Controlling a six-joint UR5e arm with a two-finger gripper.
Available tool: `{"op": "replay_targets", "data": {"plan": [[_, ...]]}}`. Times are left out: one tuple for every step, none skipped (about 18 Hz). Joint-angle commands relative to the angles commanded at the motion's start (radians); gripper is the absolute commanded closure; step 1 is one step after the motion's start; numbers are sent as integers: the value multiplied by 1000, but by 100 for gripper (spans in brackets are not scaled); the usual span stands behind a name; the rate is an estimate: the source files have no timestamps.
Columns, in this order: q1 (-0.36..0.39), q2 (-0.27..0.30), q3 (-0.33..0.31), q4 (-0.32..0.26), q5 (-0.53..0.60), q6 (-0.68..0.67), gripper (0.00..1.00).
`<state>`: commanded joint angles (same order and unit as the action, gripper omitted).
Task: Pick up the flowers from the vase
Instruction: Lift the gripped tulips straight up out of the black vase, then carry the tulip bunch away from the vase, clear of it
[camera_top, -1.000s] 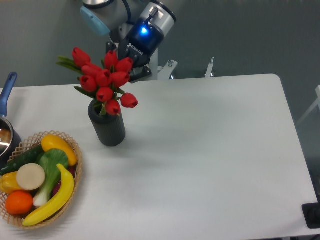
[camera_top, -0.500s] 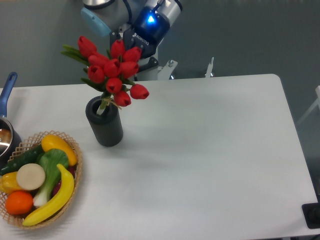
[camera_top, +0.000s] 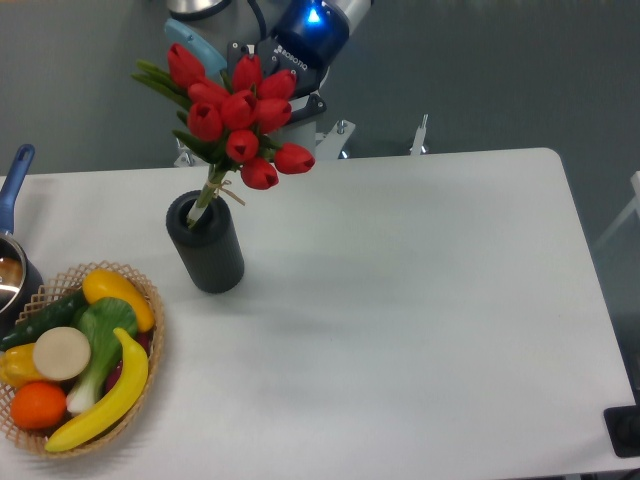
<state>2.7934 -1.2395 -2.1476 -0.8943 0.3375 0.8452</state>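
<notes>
Flowers (camera_top: 240, 110): bunch tilted, stem ends just inside vase (camera_top: 206, 246) mouth.
My arm: top edge, reaching down behind buds; blue light on wrist.
Gripper (camera_top: 268, 102): hidden behind buds, can't tell grip.
Table (camera_top: 420, 300): white; grey wall behind.
Nearby: basket (camera_top: 70, 360) w/ fruit & veg front-left; pot (camera_top: 12, 262) at left edge.

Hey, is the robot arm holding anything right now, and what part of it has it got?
It seems to hold the flowers, gripped somewhere behind the blooms; the gripper itself is hidden. The stem ends still dip into the vase.
</notes>
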Motion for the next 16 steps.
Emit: {"op": "replay_targets", "data": {"plan": [[2, -2, 0, 0, 2, 0, 100], [6, -8, 5, 0, 5, 0, 100], [20, -14, 11, 3, 9, 2, 100], [40, -20, 21, 8, 12, 3, 100], [51, -24, 41, 12, 14, 5, 100], [61, -28, 64, 14, 27, 8, 100], [75, -38, 86, 15, 67, 14, 100], [77, -63, 116, 15, 130, 17, 100], [71, -84, 145, 14, 196, 21, 100], [68, -98, 169, 14, 259, 21, 100], [64, -109, 187, 12, 311, 21, 100], [61, -126, 198, 15, 345, 25, 100], [61, -139, 205, 15, 365, 43, 100], [61, -152, 212, 15, 377, 81, 100], [61, -169, 221, 14, 408, 122, 100], [61, -182, 230, 14, 458, 165, 100]]}}
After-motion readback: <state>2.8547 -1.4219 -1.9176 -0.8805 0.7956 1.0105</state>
